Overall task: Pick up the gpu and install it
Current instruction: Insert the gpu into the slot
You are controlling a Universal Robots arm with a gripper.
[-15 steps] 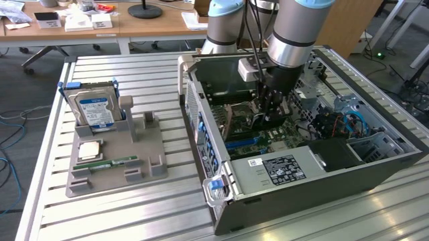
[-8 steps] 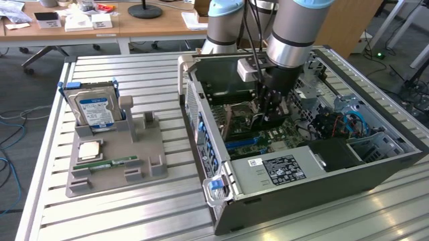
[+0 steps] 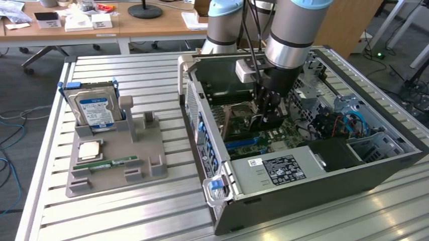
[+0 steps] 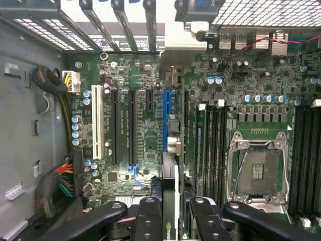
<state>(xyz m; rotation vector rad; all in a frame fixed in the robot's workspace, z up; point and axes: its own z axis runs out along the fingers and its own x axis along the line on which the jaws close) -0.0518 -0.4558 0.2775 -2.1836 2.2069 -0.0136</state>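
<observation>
Black gripper (image 4: 170, 216) fingers (image 4: 148, 216) are sitting nearest the wrist camera, one on each side of the gpu (image 4: 169, 198) and clamping it between them. The card is showing edge-on: dark green board with a pale strip along one side.

The gpu is hanging inside the open computer case (image 3: 322, 198), over the motherboard (image 4: 145, 140). Its edge is running in line with the blue slot (image 4: 165, 120) and lying just beside it. Whether card and slot are touching, I cannot tell.

Three black slots (image 4: 131, 125) and a white slot (image 4: 96, 125) are lying parallel to the blue one, on the side away from the CPU socket (image 4: 258, 170). The socket is standing open.

In the exterior view the arm is reaching straight down into the case, with the gripper (image 3: 268, 108) low over the board. The power supply (image 3: 282, 168) is sitting near it, toward the front edge.

On the exterior view's left, well apart from the case, a grey holder tray (image 3: 150, 150) is resting on the slatted table (image 3: 134, 216). It is carrying:
- a blue-labelled hard drive (image 3: 94, 111), standing upright
- a processor chip (image 3: 90, 149), lying flat
- a narrow green memory stick (image 3: 115, 163), lying flat
</observation>
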